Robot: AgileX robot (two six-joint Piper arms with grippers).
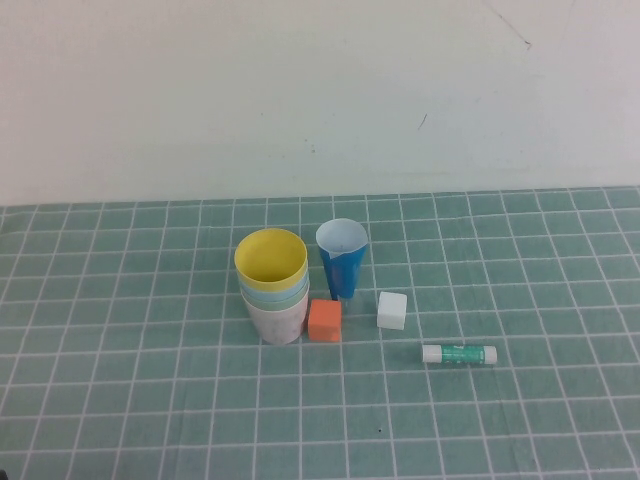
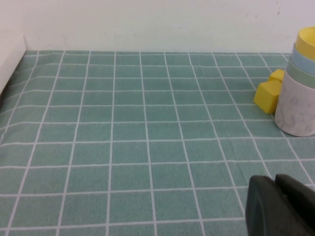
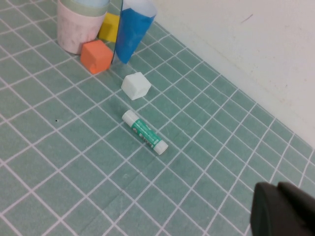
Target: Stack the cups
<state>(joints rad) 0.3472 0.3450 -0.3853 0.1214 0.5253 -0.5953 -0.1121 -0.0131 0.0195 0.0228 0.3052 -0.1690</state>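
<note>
The cups stand nested in one upright stack at the table's middle: the pale pink cup at the bottom, sage green and light blue rims above it, and the yellow cup on top. The left wrist view catches the stack at its edge. In the right wrist view its pink base and the sage green above it show. My left gripper is shut and holds nothing, high over bare cloth well short of the stack. My right gripper is also shut and holds nothing, far from the cups. Neither arm appears in the high view.
A dark blue cup with a white inside stands just right of the stack. An orange cube touches the stack's base, with a white cube and a glue stick further right. A yellow cube sits behind the stack.
</note>
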